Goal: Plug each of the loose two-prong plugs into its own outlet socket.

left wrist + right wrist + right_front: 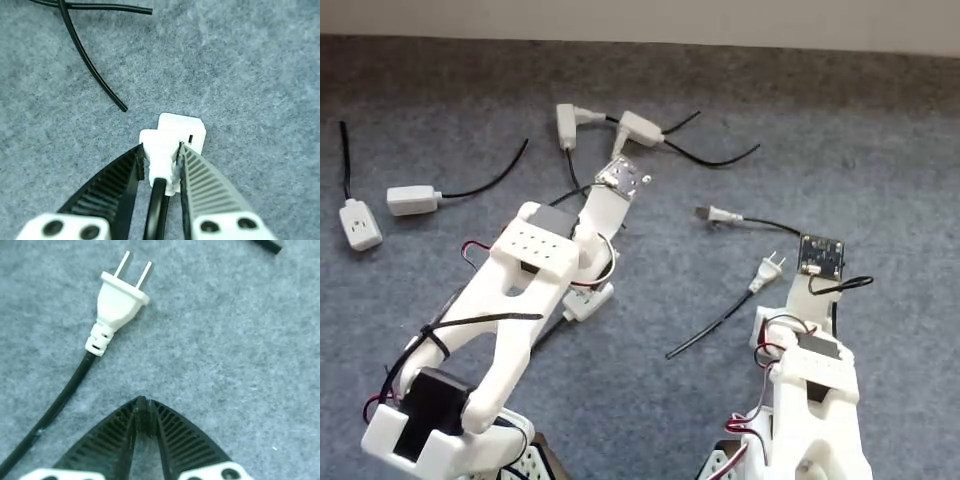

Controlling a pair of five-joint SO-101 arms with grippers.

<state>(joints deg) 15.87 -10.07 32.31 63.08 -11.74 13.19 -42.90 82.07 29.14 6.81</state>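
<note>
My left gripper (162, 152) is shut on a white plug (161, 160). The plug's front end sits against a white outlet socket (184, 131) on the grey carpet, and its prongs are hidden. In the high view this arm's wrist (621, 180) is at the back centre, by two white cord ends (640, 128). My right gripper (145, 404) is shut and holds nothing. Just ahead of it lies a loose two-prong plug (117, 299) on a black cord, its prongs pointing away. The same plug (767, 271) lies left of the right wrist (820, 256).
Another loose plug (711, 213) with a black cord lies in the middle right. At the far left are a white socket block (360, 224) and a second white cord end (412, 200). Black cords (87, 60) trail across the carpet near the left gripper.
</note>
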